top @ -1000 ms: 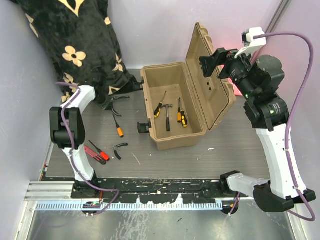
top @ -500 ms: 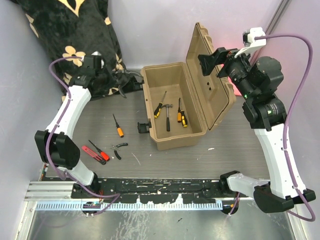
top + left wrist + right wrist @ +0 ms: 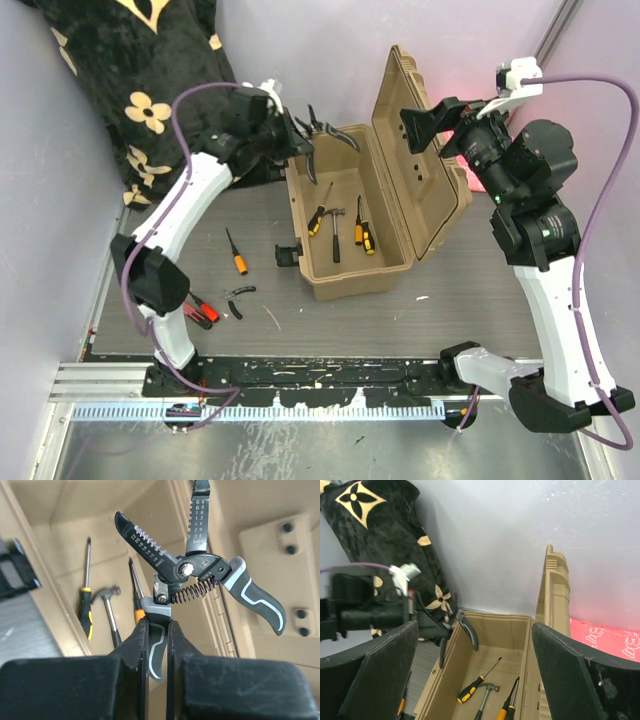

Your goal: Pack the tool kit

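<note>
Overhead view: the left gripper (image 3: 292, 140), jaws clamped on one handle of a spring-loaded wire stripper (image 3: 322, 135), holds it in the air over the far left corner of the toolbox (image 3: 300, 215). The toolbox is tan, stands mid-table and is open, with its ribbed lid (image 3: 415, 150) upright on the right. Inside lie a hammer (image 3: 335, 228) and yellow-and-black screwdrivers (image 3: 362, 236). The right gripper (image 3: 420, 125) is spread wide beside the lid and holds nothing. On the table (image 3: 450, 290), left of the box, are an orange-handled screwdriver (image 3: 236, 254), a red-handled tool (image 3: 195, 306) and small black pliers (image 3: 238, 297), all apart from one another. A floral blanket (image 3: 150, 80) is heaped in the far left corner. Left wrist view: the two fingers are pressed tight on the grey-and-black handle. The stripper's blades are splayed and its other handle hangs free (the spring is plainly visible), with the box interior below. Right wrist view: the fingers are well apart with nothing between them. The open box and the lid's edge are ahead, and the lid stands just inside the right finger; I cannot tell whether they touch. A pink cloth (image 3: 605, 635) lies behind the lid.
</note>
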Motion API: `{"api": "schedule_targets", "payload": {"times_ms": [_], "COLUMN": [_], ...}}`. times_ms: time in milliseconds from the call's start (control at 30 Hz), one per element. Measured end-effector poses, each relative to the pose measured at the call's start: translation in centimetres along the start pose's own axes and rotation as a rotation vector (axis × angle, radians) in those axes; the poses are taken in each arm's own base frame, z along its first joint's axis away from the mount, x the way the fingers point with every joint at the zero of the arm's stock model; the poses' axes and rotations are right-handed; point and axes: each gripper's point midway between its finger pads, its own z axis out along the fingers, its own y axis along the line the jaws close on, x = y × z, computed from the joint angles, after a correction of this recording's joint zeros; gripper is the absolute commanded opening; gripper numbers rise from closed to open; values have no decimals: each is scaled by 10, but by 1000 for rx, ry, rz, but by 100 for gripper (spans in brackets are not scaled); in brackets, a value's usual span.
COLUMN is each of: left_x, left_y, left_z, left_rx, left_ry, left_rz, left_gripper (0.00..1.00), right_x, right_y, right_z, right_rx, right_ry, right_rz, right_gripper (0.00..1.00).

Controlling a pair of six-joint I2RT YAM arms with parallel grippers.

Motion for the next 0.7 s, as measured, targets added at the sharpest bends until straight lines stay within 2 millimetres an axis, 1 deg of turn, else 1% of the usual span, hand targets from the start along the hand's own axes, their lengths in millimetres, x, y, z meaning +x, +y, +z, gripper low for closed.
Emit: {"api": "schedule_targets", "payload": {"times_ms": [100,233,333,500,600,700], "left_x": [38,82,106,135,156,176], "left_y": [7,12,13,14,21,36], "left_z": [31,57,67,83,93,100], "left_rx": [-20,-39,-50,-87,-127,-182], "left_ry": [112,232,295,365,415,465], "left_rz": [-15,-12,9,33,36,36], "left_gripper": [0,0,0,0,0,0], "right_x": [-7,-22,-29,-31,-32,-34], "right_y": [-2,-3,-3,-5,-5,-5], "right_z": [-12,-32,-44,-50,-49,-49], "right_rx": [20,43,55,69,69,69], "right_ry": [-16,-55,-73,-77,-76,-80], "right_rz": [-8,-20,-25,-34,-42,-46], "right_gripper": [100,100,100,100,100,100]}}
